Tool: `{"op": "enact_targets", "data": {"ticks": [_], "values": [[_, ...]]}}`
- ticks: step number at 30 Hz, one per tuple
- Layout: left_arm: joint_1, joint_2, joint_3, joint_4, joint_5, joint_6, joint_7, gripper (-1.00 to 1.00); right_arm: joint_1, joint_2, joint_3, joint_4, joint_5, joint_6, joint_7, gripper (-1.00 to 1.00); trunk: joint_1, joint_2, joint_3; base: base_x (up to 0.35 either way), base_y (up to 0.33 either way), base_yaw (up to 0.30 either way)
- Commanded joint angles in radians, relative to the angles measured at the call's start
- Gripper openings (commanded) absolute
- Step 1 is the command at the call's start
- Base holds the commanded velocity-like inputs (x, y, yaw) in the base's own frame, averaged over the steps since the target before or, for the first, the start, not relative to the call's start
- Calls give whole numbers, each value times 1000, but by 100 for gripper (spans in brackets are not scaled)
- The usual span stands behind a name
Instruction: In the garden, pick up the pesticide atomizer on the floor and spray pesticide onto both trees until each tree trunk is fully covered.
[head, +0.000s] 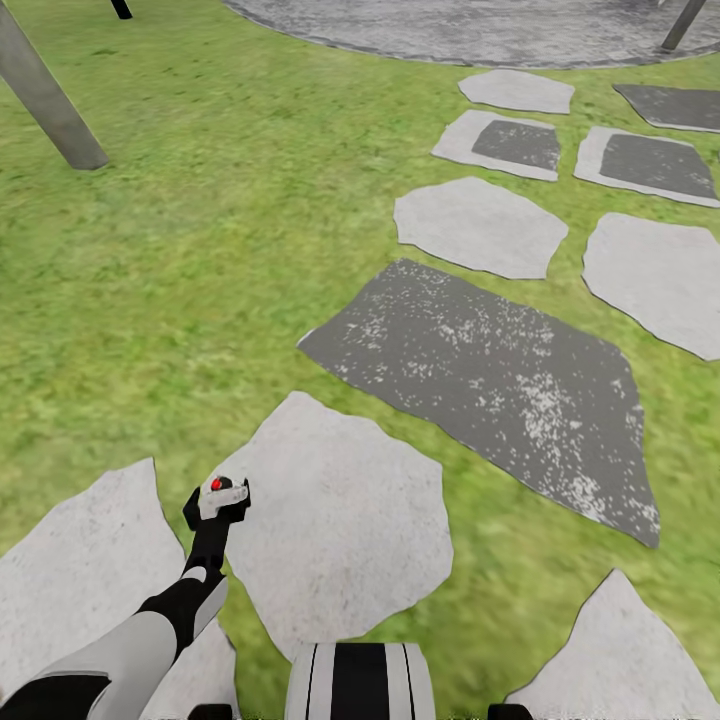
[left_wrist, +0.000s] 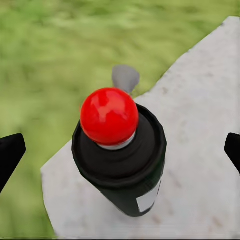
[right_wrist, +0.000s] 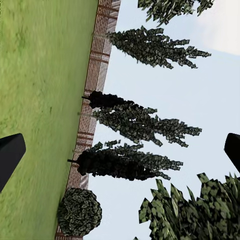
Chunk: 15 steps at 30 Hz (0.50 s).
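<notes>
Left gripper (head: 217, 500) is open around the atomizer (left_wrist: 120, 155), over a pale stone (head: 340, 520) near the robot. Right gripper (right_wrist: 120, 150) fingers are spread apart, pointed at fence (right_wrist: 92, 100) and cypresses (right_wrist: 130, 125). A trunk (head: 45, 95) is seen far left.

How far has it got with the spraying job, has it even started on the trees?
Done: the pesticide atomizer looks reached, not yet picked up, sitting between the open left fingers by the pale stepping stones. In hand: picking it up. Left: all the spraying. A grey trunk stands ahead at the far left with no mist or specks visible on it. The right gripper is open, pointing at the fence.
</notes>
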Motion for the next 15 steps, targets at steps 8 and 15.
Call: {"op": "enact_targets", "data": {"ticks": [8,15], "values": [[-1,0,-2,0,6,-4,-1,100,0,0,-9,0,9,-3,-2,100,1,-1,-12,0,0,0],[-1,0,-2,0,6,-4,-1,100,0,0,-9,0,9,-3,-2,100,1,-1,-12,0,0,0]]}}
